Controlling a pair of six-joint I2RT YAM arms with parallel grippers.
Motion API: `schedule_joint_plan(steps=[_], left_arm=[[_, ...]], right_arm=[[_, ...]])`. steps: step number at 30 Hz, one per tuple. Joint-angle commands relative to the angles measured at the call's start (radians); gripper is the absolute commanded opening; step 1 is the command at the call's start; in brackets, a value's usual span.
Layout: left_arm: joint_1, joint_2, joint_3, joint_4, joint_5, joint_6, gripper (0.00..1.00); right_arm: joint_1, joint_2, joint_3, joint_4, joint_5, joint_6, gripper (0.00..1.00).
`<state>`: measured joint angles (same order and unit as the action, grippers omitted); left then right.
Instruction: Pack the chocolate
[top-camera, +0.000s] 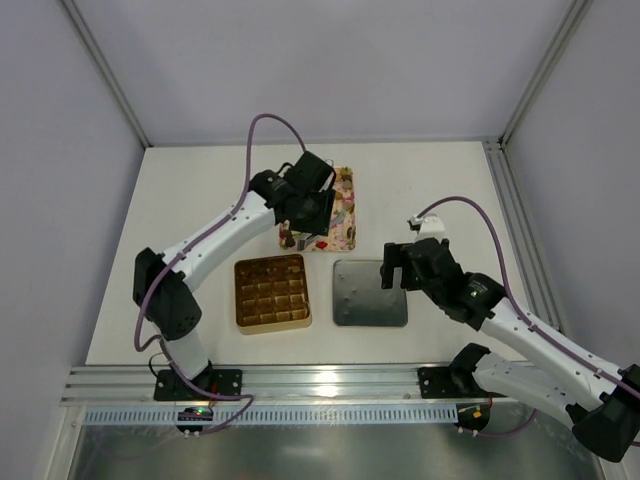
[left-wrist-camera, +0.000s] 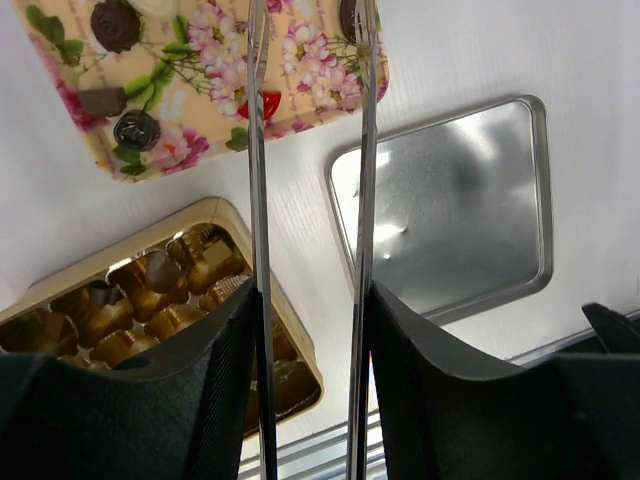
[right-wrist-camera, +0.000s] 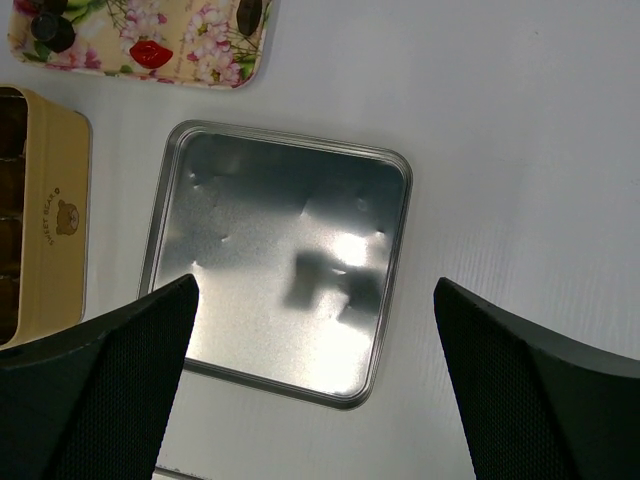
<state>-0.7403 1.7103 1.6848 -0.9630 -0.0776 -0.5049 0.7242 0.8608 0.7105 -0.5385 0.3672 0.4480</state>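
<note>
The square gold box (top-camera: 303, 322) lies at front centre with a few chocolate pieces (top-camera: 268, 290) in the back row of its mostly empty grid; they also show in the left wrist view (left-wrist-camera: 150, 290). My left gripper (top-camera: 305, 222) hovers over the front of the pink-floral tray (top-camera: 345, 205). It is partly open around metal tongs (left-wrist-camera: 256, 200), whose two blades stand apart and reach toward the tray (left-wrist-camera: 215, 60) beside a red lip-shaped sweet (left-wrist-camera: 270, 103). My right gripper (top-camera: 395, 265) is open and empty above the right side of the grey lid (top-camera: 370, 293), which lies inside-up (right-wrist-camera: 280, 260).
Loose dark chocolates (left-wrist-camera: 137, 128) lie on the floral tray. The gold box side with a bear logo (right-wrist-camera: 55, 215) is left of the lid. An aluminium rail (top-camera: 320, 380) runs along the table's near edge. Enclosure walls stand behind and at both sides.
</note>
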Motion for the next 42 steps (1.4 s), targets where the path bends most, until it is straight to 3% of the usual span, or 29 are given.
schedule_joint_plan(steps=[1, 9, 19, 42], left_arm=[[-0.008, 0.055, 0.085, 0.073, 0.016, 0.017, 0.46], [-0.022, 0.204, 0.122, 0.104, 0.019, 0.003, 0.46], [-0.025, 0.264, 0.119, 0.116, 0.01, 0.0, 0.45], [-0.073, 0.25, 0.092, 0.063, -0.04, -0.001, 0.38]], right_arm=[[-0.006, -0.031, 0.032, -0.015, 0.019, -0.003, 1.0], [-0.008, -0.055, 0.027, -0.037, 0.024, -0.005, 1.0], [-0.011, -0.078, 0.02, -0.051, 0.027, -0.008, 1.0], [-0.017, -0.091, 0.006, -0.049, 0.03, -0.008, 1.0]])
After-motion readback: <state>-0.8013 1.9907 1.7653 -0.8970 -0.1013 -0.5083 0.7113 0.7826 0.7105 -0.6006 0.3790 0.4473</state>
